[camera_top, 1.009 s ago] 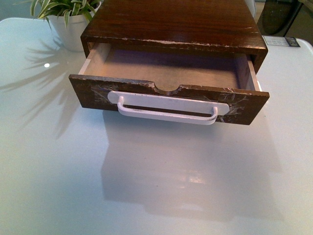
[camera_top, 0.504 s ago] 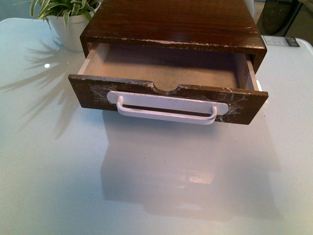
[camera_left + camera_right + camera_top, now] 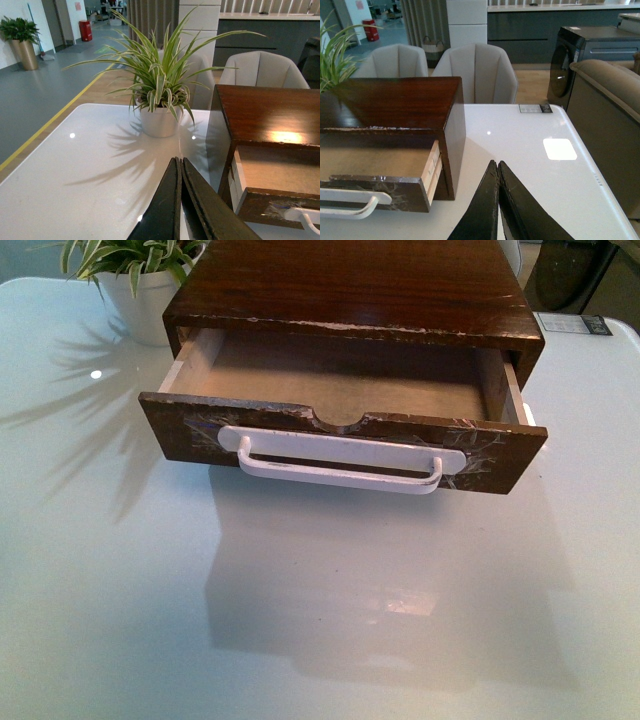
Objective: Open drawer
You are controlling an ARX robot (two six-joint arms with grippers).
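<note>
The drawer [image 3: 340,445] is dark brown with a scuffed front, a long white bar handle [image 3: 340,462] and a half-round notch in its top edge. It stands pulled partly out of its dark wooden case [image 3: 355,285], showing a pale empty interior. It also shows in the left wrist view [image 3: 272,202] and in the right wrist view [image 3: 380,187]. Neither gripper shows in the front view. My left gripper [image 3: 178,162] is shut and empty, off the drawer's left corner. My right gripper [image 3: 496,165] is shut and empty, off the drawer's right side.
A potted spider plant in a white pot [image 3: 140,280] stands on the glossy white table [image 3: 320,620] behind the case's left corner; it also shows in the left wrist view [image 3: 159,120]. A small card [image 3: 536,108] lies at the table's far right. Chairs [image 3: 475,70] stand behind.
The drawer and case have barely shifted in the front view, a few pixels at most. Nothing else has moved.
</note>
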